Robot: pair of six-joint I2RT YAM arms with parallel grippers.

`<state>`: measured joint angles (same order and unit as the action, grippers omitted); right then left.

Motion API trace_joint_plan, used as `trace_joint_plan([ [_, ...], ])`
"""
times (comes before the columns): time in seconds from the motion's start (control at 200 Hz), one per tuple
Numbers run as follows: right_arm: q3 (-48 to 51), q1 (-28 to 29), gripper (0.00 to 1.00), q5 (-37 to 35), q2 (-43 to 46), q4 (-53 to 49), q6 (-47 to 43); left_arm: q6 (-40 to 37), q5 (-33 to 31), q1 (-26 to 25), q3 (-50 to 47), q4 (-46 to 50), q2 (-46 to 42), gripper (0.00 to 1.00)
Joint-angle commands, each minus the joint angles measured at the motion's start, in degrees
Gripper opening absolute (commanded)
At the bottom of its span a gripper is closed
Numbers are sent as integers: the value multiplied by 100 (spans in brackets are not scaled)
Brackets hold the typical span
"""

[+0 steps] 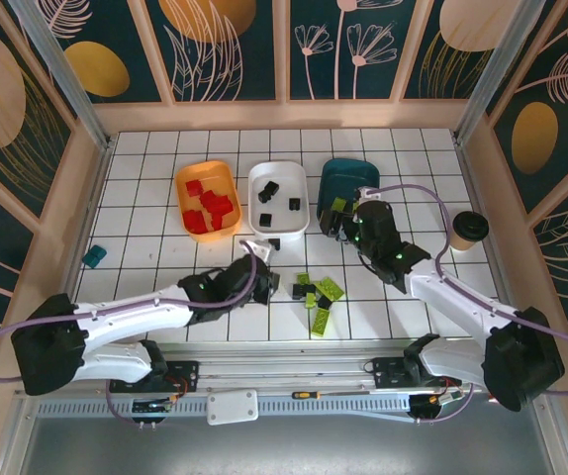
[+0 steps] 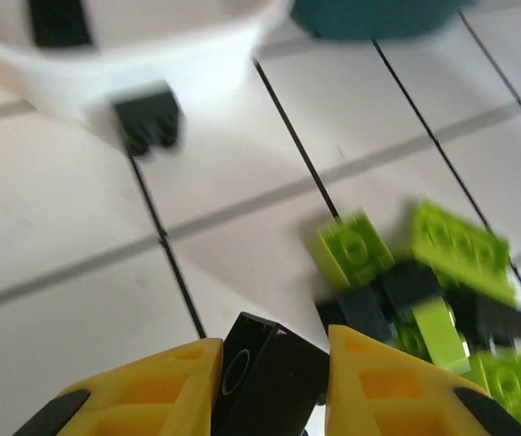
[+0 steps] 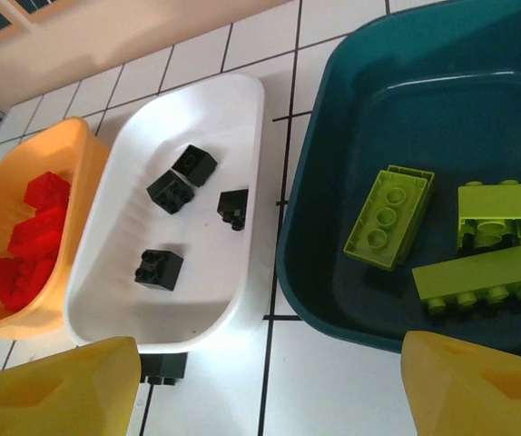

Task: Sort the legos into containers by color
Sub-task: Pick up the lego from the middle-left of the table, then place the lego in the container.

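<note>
My left gripper (image 2: 271, 354) is shut on a black brick (image 2: 274, 386), held just left of a loose pile of lime and black bricks (image 2: 424, 291) on the table. In the top view this gripper (image 1: 267, 284) hangs below the white tray (image 1: 264, 178). My right gripper (image 3: 270, 391) stands open with nothing between its fingers, above the table just short of the gap between the white tray (image 3: 215, 300) and the dark teal tray (image 3: 478, 100). Red bricks (image 3: 24, 245) fill the orange tray (image 3: 74, 154). Several black bricks (image 3: 170, 191) lie in the white tray, three lime bricks (image 3: 389, 218) in the teal one.
One black brick (image 3: 165, 366) lies on the table against the white tray's near rim. A small teal block (image 1: 94, 256) sits at the far left. A black-lidded paper cup (image 1: 467, 230) stands right of the right arm. Wooden walls ring the tiled table.
</note>
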<state>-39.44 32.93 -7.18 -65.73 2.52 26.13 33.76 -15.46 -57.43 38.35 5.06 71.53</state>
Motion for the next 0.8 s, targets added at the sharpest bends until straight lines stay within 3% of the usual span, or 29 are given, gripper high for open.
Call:
trace_joint_plan([
  [0.0, 133, -50, 76, 68, 295, -106, 164, -389, -442, 466, 715, -60, 63, 28],
  [0.235, 475, -21, 76, 190, 554, -330, 293, -784, -351, 1371, 2231, -271, 1607, 24],
  [0.581, 1028, 149, 76, 462, 911, -662, 436, -895, -259, 1821, 3858, -90, 3849, 24],
  [0.691, 1174, 315, 76, 477, 940, -768, 499, -902, -288, 1854, 4245, 45, 4179, 32],
  [0.796, 1228, 473, 75, 565, 891, -875, 473, -924, -243, 1865, 4476, 151, 4257, 48],
])
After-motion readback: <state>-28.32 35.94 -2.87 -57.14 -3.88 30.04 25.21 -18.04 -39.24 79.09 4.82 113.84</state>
